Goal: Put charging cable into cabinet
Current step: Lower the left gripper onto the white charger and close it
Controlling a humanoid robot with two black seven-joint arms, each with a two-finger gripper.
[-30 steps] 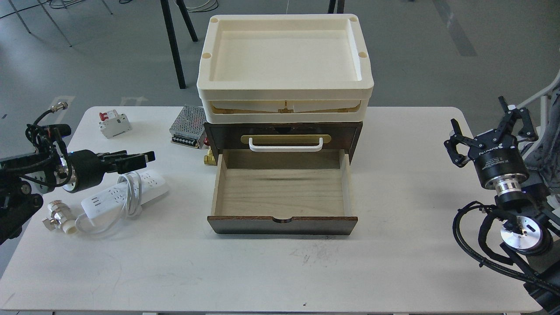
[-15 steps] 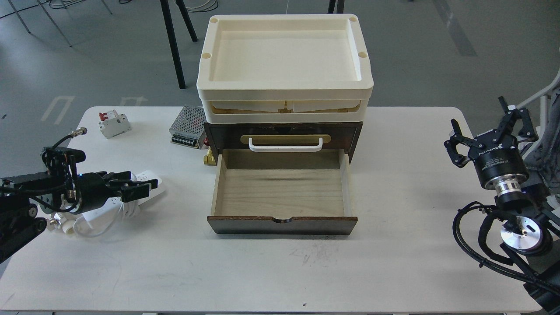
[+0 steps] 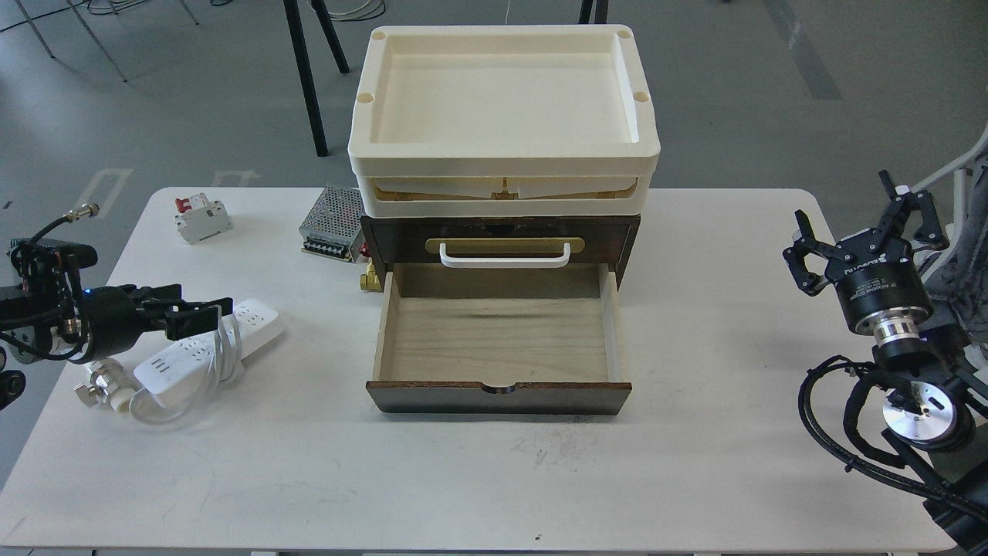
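The charging cable (image 3: 202, 349), a white power strip with its cord looped around it, lies on the white table at the left. My left gripper (image 3: 207, 313) points right, low over the strip's middle; its dark fingers overlap, so I cannot tell whether they are open or touching the strip. The cabinet (image 3: 500, 232) is a dark brown chest at the table's centre. Its lower drawer (image 3: 498, 332) is pulled out and empty, and a cream tray (image 3: 502, 150) sits on top. My right gripper (image 3: 858, 224) is open and empty at the far right.
A small white circuit breaker (image 3: 202, 218) and a perforated metal power-supply box (image 3: 333, 224) stand behind the strip. A small white-and-metal valve fitting (image 3: 104, 382) lies left of the strip. A brass fitting (image 3: 372, 279) sits by the cabinet's left side.
My left gripper moved over the strip, then drew back to the left. The strip has shifted slightly left. The right arm has not moved.
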